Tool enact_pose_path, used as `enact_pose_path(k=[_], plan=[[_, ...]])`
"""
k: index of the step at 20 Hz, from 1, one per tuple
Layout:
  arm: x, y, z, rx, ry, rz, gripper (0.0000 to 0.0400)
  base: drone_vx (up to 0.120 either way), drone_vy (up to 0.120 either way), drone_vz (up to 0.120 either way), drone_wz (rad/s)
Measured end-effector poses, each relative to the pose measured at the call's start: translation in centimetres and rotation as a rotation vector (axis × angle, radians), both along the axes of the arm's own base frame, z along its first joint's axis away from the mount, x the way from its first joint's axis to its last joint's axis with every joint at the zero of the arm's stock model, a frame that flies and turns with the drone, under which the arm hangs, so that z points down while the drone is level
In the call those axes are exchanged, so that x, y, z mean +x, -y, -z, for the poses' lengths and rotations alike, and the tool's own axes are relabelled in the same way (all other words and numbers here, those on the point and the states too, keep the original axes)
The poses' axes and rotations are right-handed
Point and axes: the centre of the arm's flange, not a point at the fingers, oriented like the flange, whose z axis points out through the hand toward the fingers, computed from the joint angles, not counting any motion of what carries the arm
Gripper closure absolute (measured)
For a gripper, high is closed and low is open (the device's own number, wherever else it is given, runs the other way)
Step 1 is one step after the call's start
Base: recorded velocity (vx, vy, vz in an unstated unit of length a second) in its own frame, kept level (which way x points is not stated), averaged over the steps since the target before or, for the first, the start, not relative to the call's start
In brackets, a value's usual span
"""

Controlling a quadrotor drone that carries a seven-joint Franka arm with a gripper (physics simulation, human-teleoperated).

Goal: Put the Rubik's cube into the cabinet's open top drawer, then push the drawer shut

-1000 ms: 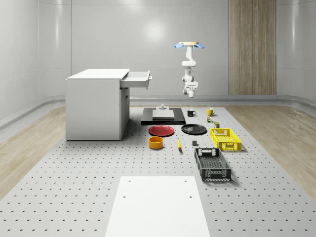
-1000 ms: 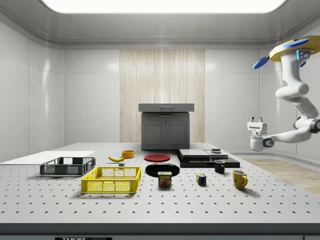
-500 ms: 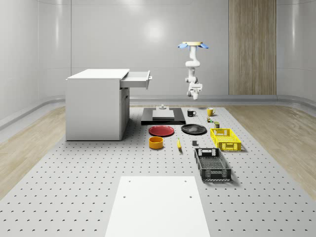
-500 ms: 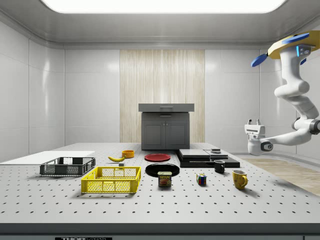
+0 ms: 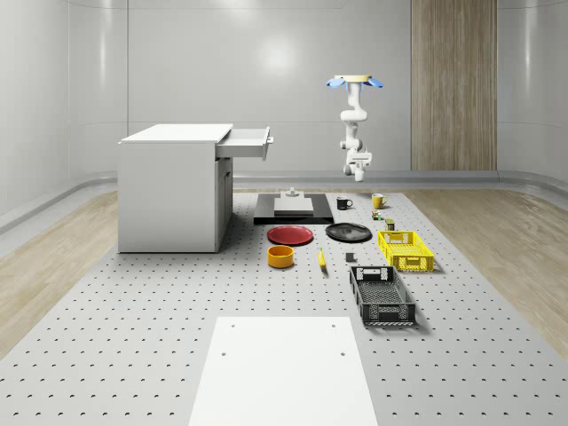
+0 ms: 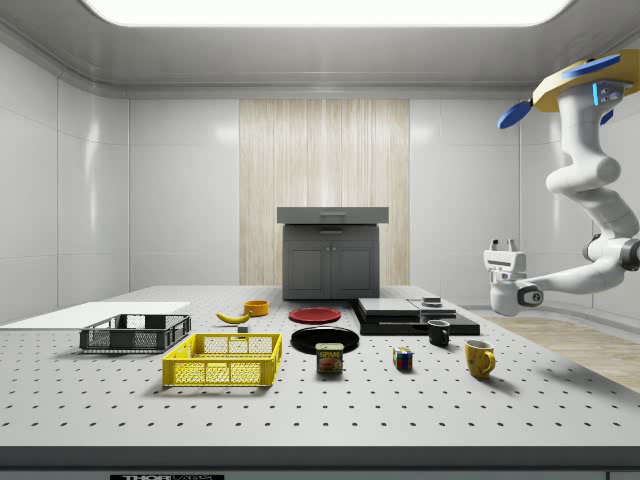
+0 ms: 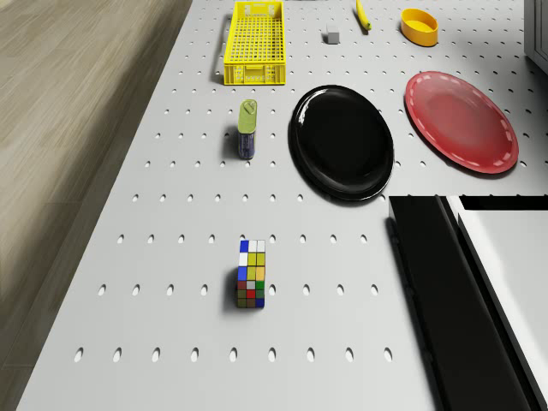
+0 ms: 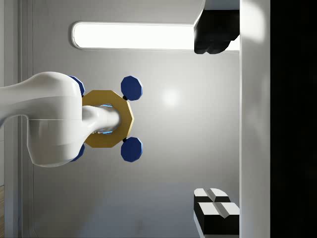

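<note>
The Rubik's cube [image 7: 251,275] [image 6: 403,359] [image 5: 376,215] lies on the perforated table, near its edge on the whole-scene view's right, apart from everything else. The white cabinet [image 5: 173,186] [image 6: 331,262] stands at the whole-scene view's left, its top drawer [image 5: 244,142] [image 6: 332,215] pulled out. The drone [image 5: 354,82] [image 6: 590,85] hovers high over the back of the table, above the mugs. My gripper [image 6: 503,245] [image 5: 359,169] [image 8: 214,121] hangs well above the table, turned upward, open and holding nothing. It is far from the cube and the drawer.
A black mug [image 5: 343,203] and a yellow mug [image 5: 377,201] stand below the drone. Near the cube are a can [image 7: 247,128], a black plate [image 7: 342,141], a red plate [image 7: 462,120], a yellow crate [image 7: 254,43] and a black slab [image 5: 293,210]. A black crate [image 5: 382,295] lies nearer the front.
Drone and arm have drifted to the whole-scene view's right, which is leftward in the side view. The gripper stays open and empty; nothing on the table moved.
</note>
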Motion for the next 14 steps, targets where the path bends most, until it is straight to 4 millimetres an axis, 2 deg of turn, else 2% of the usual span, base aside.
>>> enact_pose_path(k=[12, 14], plan=[[-0.09, -0.05, -0.02, -0.005, 0.009, 0.0, 0.0, 0.12, 0.12, 0.0, 0.0], [-0.1, -0.08, -0.01, -0.008, 0.011, 0.0, 0.0, 0.12, 0.0, 0.0, 0.0]])
